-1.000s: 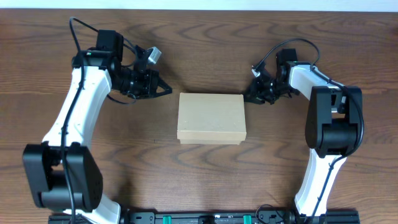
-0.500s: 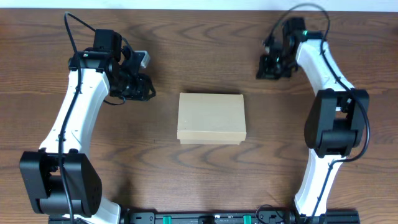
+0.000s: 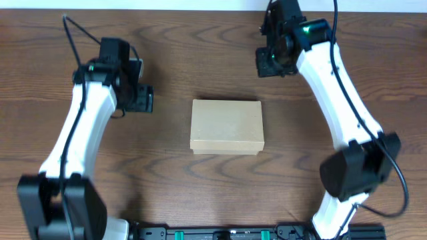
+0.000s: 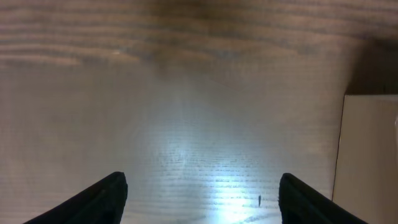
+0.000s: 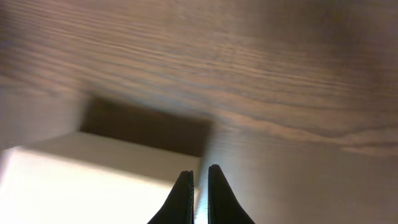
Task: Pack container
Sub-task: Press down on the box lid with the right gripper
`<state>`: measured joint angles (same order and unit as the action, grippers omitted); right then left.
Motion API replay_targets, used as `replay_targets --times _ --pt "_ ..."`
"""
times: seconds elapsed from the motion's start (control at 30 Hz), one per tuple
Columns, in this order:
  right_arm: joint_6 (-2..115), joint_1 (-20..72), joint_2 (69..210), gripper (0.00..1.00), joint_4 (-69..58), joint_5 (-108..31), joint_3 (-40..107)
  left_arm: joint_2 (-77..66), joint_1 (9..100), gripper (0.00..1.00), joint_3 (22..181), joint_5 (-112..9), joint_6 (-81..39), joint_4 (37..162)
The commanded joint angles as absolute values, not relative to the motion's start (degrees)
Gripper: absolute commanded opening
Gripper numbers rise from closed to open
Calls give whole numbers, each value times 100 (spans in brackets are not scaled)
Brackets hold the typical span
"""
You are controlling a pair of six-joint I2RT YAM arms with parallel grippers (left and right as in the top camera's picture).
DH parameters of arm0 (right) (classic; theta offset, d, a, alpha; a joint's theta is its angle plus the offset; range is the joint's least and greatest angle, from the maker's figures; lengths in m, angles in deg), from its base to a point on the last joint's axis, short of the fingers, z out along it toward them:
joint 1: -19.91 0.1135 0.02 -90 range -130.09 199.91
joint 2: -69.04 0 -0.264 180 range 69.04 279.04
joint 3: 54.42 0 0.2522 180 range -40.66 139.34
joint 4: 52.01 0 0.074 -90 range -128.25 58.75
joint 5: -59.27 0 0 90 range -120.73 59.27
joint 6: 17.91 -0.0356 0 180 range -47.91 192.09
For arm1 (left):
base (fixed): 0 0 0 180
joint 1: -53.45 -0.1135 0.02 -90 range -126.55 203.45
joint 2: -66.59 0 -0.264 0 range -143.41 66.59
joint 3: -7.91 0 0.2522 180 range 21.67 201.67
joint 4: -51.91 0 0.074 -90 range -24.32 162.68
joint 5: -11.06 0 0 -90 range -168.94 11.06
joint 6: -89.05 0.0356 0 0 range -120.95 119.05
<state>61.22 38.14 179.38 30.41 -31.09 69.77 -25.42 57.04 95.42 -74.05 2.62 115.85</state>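
Note:
The container [image 3: 227,127] is a plain tan cardboard box with its lid down, lying in the middle of the wooden table. My left gripper [image 3: 141,100] hovers to its left, apart from it, and points down at the table. In the left wrist view the left gripper [image 4: 202,183] is open with only bare wood between its fingers, and the container's edge [image 4: 372,155] shows at the right. My right gripper [image 3: 270,61] is raised behind the box's far right corner. In the right wrist view it [image 5: 199,176] is shut on nothing, above the container's corner [image 5: 93,180].
The brown wood table [image 3: 167,40] ends in a pale strip along its back edge [image 3: 200,4]. A black rail with the arm bases [image 3: 220,233] runs along the front edge. No other loose objects show.
My left gripper has opened and drawn back to the left, away from the box. My right arm has swung from beside the box's right side toward the table's back, staying shut.

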Motion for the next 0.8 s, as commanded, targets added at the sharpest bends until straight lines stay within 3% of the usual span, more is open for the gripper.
replay_targets --times 0.0,0.23,0.47,0.77 --pt "5490 4199 17470 2 3174 -2751 6920 -1781 5711 79 8793 -7552 42 11366" --pt "4730 4969 16911 2 3249 -2648 6149 -1027 5713 80 7840 -7526 -100 11209" --pt "3858 5546 16347 1 2698 -2637 4660 -850 5713 80 7789 -7530 -118 11191" --pt "3268 6046 16305 1 2471 -2712 3965 -850 5713 81 7789 -7530 -118 11191"
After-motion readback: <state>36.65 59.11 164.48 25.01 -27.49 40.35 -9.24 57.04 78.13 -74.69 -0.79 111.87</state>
